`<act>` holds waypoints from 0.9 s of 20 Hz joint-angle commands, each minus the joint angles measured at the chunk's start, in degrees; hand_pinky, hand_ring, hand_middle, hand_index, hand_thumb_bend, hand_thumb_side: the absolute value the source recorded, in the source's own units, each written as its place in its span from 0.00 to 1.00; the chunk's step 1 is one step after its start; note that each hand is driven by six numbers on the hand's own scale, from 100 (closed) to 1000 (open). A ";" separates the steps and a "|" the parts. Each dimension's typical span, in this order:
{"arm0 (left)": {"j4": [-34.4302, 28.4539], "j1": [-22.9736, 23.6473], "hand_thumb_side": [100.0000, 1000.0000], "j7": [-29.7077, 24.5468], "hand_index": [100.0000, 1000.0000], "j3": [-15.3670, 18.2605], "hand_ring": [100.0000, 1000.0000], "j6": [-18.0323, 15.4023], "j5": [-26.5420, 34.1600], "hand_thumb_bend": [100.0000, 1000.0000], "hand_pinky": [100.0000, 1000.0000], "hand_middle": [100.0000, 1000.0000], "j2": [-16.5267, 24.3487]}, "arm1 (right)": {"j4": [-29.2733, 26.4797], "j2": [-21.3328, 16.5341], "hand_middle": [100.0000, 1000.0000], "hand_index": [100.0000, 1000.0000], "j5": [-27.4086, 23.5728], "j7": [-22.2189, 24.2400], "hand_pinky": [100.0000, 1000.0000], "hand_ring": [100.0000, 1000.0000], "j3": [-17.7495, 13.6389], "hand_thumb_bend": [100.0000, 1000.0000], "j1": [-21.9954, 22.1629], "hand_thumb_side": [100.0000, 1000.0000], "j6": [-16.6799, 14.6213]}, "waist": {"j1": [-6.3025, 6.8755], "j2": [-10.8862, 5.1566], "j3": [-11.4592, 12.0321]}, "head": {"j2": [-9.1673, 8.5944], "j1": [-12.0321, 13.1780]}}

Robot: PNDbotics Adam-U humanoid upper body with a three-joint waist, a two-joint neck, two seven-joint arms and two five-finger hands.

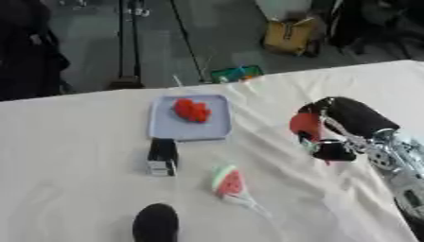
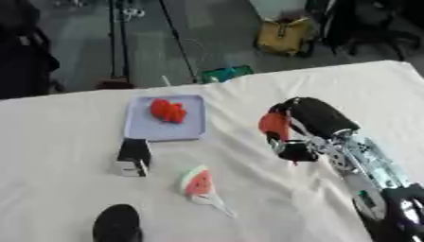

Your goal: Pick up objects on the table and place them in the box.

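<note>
**Count: one box, four loose items**

Your right robot hand [image 1: 331,137] is curled around one red object [image 1: 304,125] above the tabletop [image 1: 75,142]. Box [image 1: 189,130] holds one red piece [image 1: 191,110]. Outside it: one watermelon slice [image 1: 228,181], one black block [image 1: 162,156]. Rounded black shape [image 1: 155,223] at lower edge, left robot hand's fingers unclear.

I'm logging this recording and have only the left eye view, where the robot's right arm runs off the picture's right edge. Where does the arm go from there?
Observer: In the right eye view, the silver forearm runs from the black right hand down to the lower right corner. It ends there at a black joint.
Operator: Does the table with the white cloth end on that side? My view cuts it off.
Observer: Yes. The table's far right corner shows in the right eye view, with dark floor beyond it.
</note>
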 commanded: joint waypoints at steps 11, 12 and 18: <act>-0.81 -0.19 0.84 -0.66 0.62 -0.42 0.62 -0.05 0.56 0.00 0.63 0.71 0.69 | 3.91 4.84 0.48 0.73 4.56 2.77 0.85 0.81 4.89 0.00 -12.63 0.33 -3.46 | -0.48 -1.98 1.22 | 0.97 -0.98; -0.81 -0.20 0.84 -0.69 0.62 -0.42 0.62 -0.06 0.60 0.00 0.63 0.71 0.68 | 4.99 5.78 0.48 0.72 5.19 2.82 0.85 0.81 5.12 0.00 -13.80 0.33 -3.63 | -0.45 -1.98 1.25 | 1.00 -0.98; -0.81 -0.30 0.84 -0.97 0.62 -0.67 0.62 -0.12 0.95 0.00 0.63 0.71 0.45 | 11.24 11.14 0.47 0.72 8.65 2.33 0.86 0.81 5.02 0.00 -18.29 0.33 -3.93 | -0.15 -2.07 1.61 | 1.16 -1.39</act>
